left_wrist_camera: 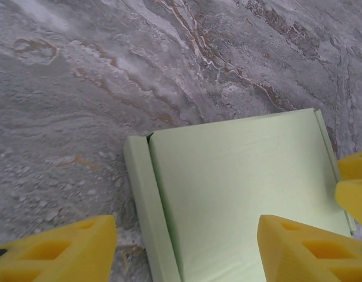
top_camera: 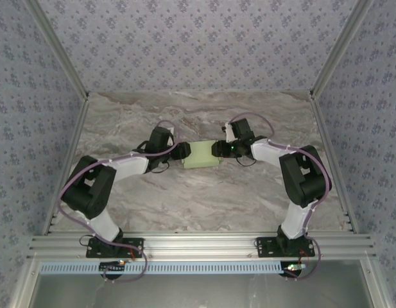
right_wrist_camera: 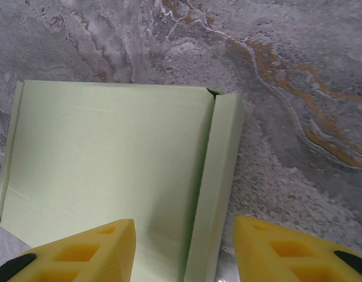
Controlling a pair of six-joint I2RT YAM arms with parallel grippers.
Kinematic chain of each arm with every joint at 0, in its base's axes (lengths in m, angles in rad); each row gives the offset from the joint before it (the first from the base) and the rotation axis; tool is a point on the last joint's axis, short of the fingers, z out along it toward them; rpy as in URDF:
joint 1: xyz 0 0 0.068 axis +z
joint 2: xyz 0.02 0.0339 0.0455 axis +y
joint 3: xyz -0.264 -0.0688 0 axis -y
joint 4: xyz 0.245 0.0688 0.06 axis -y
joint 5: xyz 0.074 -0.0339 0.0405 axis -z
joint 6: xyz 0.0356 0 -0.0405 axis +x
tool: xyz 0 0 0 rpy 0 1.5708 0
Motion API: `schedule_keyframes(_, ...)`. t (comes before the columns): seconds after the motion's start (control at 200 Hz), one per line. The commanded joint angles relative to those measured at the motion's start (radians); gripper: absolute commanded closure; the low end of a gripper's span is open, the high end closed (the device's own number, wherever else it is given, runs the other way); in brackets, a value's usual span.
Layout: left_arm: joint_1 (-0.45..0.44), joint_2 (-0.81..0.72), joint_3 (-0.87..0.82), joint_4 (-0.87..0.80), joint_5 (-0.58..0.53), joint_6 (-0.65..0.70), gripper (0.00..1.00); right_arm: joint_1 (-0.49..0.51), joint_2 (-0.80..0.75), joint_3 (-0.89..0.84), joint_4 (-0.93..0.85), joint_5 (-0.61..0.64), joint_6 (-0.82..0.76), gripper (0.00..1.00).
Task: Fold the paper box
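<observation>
Your left gripper (left_wrist_camera: 186, 235) stands partly open, its yellow fingers (left_wrist_camera: 57, 249) straddling one end of the pale light-green card box (left_wrist_camera: 239, 176) and clamping nothing. Your right gripper (right_wrist_camera: 185, 235), likewise parted, straddles the opposite end. The box lies flat between them, mid-way across the grey marbled tabletop (top_camera: 185, 199).

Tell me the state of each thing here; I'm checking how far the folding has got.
paper box: folded into shape, top panel down, lying flat on the table between the two arms.
left pincer: open, fingers spread either side of the box's narrow side wall, nothing clamped.
right pincer: open, fingers spread either side of the opposite side wall, nothing clamped.
</observation>
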Motion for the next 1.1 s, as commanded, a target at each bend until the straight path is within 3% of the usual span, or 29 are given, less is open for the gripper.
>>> schedule_keyframes(0.0, 0.007, 0.036, 0.047, -0.012, 0.070, 0.012, 0.38, 0.014, 0.016, 0.036, 0.016, -0.039, 0.013, 0.53)
schedule_keyframes(0.32, -0.014, 0.095, 0.096, 0.029, 0.177, -0.012, 0.44, 0.057, 0.051, 0.073, 0.009, -0.040, 0.016, 0.61)
schedule_keyframes(0.465, -0.013, 0.098, 0.106, 0.013, 0.169, -0.009, 0.44, 0.060, 0.061, 0.087, -0.015, -0.023, 0.011, 0.61)
schedule_keyframes(0.695, -0.004, 0.010, 0.075, -0.085, -0.038, 0.050, 0.35, 0.022, -0.033, 0.090, -0.113, 0.094, -0.037, 0.49)
schedule_keyframes(0.879, -0.003, -0.124, 0.003, -0.075, -0.176, 0.117, 0.25, 0.025, -0.195, 0.082, -0.192, 0.239, -0.110, 0.35)
schedule_keyframes(0.999, -0.003, -0.276, -0.119, -0.018, -0.312, 0.151, 0.20, 0.030, -0.354, -0.006, -0.202, 0.431, -0.156, 0.31)
schedule_keyframes(1.094, 0.001, -0.441, -0.254, 0.047, -0.457, 0.195, 0.13, 0.027, -0.488, -0.118, -0.175, 0.653, -0.189, 0.26)
